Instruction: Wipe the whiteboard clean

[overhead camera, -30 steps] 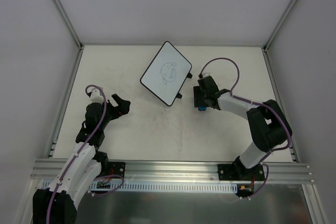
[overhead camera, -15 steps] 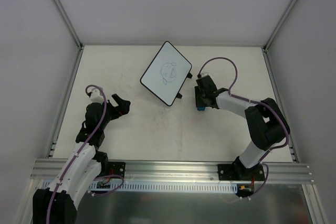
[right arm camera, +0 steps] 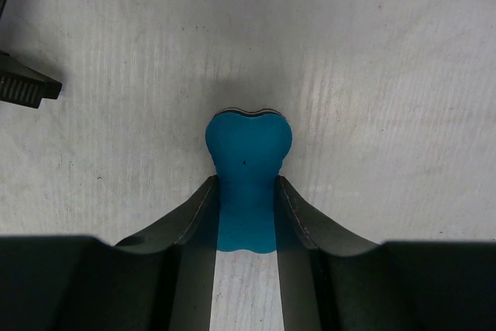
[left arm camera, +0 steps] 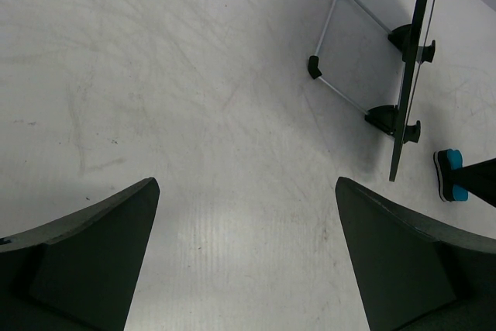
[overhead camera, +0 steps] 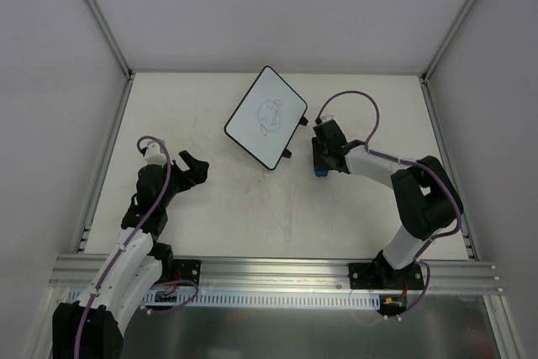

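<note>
The whiteboard lies tilted at the back middle of the table, with a blue scribble on it. In the left wrist view it shows edge-on at the upper right. The blue bone-shaped eraser lies on the table to the right of the board; it also shows in the top view. My right gripper is shut on the eraser's narrow waist, both fingers against its sides. My left gripper is open and empty over bare table at the left, well apart from the board.
A small wire-frame stand with black feet sits beside the board's edge in the left wrist view. Aluminium frame rails and white walls bound the table on three sides.
The right gripper has closed around the eraser. The left arm and the whiteboard have not moved.
</note>
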You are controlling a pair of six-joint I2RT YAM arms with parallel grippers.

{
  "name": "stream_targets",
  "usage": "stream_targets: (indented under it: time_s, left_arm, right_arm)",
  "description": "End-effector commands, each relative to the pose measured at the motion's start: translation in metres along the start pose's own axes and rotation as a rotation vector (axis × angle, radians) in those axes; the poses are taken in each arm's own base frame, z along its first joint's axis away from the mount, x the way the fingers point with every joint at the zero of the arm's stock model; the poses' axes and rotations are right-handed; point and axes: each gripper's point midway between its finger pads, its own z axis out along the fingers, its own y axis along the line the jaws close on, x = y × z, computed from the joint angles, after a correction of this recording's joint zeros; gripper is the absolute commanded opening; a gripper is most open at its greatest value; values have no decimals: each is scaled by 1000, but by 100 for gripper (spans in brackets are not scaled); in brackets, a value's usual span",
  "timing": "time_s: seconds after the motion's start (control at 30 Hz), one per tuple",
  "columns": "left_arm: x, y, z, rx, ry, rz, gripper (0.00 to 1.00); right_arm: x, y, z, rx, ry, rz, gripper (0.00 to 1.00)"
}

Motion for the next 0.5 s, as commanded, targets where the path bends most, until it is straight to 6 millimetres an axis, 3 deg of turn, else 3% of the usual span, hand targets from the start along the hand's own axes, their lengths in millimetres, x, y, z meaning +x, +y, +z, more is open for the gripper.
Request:
stream_targets:
  time_s: [0.0,0.13,0.47]
  left_arm:
    - [-22,-14,-1,47,-63,25,99]
    - [-25,-14,-1,41,-77,13,99]
    - [-35,-36,0,131,-83,-28,99]
  right_arm:
    - [-10,1,-10,2,-25,-13,15]
    - [-18,3,-21,-10,-48,-7,15]
    - [-45,10,-49,-17,-98,-18,15]
